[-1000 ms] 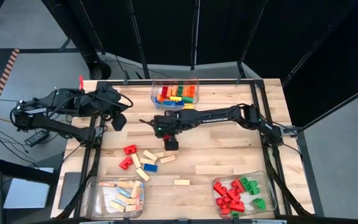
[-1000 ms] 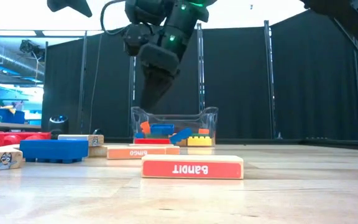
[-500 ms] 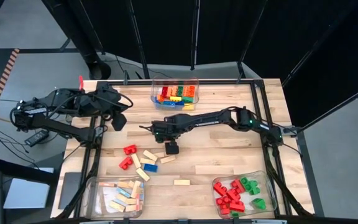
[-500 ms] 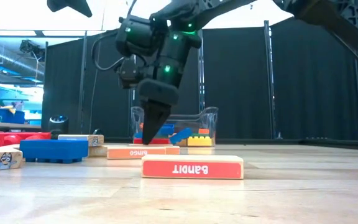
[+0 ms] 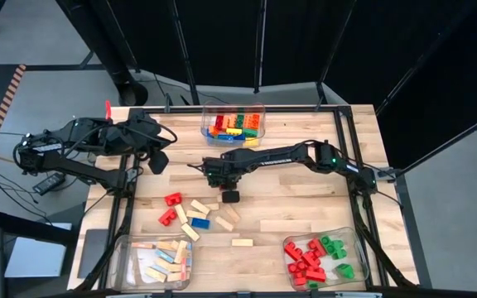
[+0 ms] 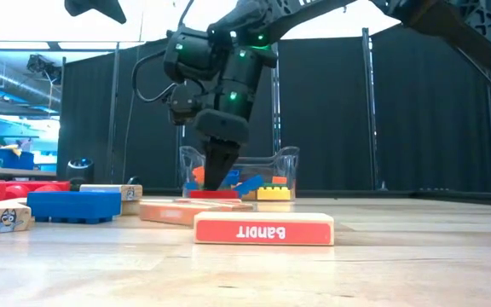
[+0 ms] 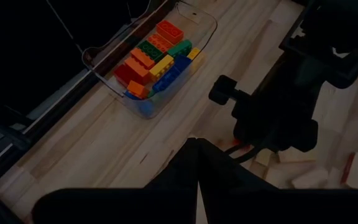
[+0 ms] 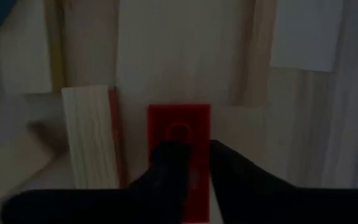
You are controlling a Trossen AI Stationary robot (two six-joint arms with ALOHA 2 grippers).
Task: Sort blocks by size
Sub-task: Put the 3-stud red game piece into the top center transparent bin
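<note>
I have the right gripper (image 8: 191, 171) closing on top of a small red block (image 8: 179, 127). I should open it again and set the fingers down on both sides of the block, missing the wooden bar (image 8: 89, 134) beside it.

Wooden table (image 5: 305, 211), black frame rails along its edges. Three clear plastic bins: far-edge bin (image 5: 234, 124), near-left bin (image 5: 157, 261), near-right bin (image 5: 321, 258). Black curtain (image 5: 247, 41) behind. Grey floor (image 5: 40, 99) beside the table.
</note>
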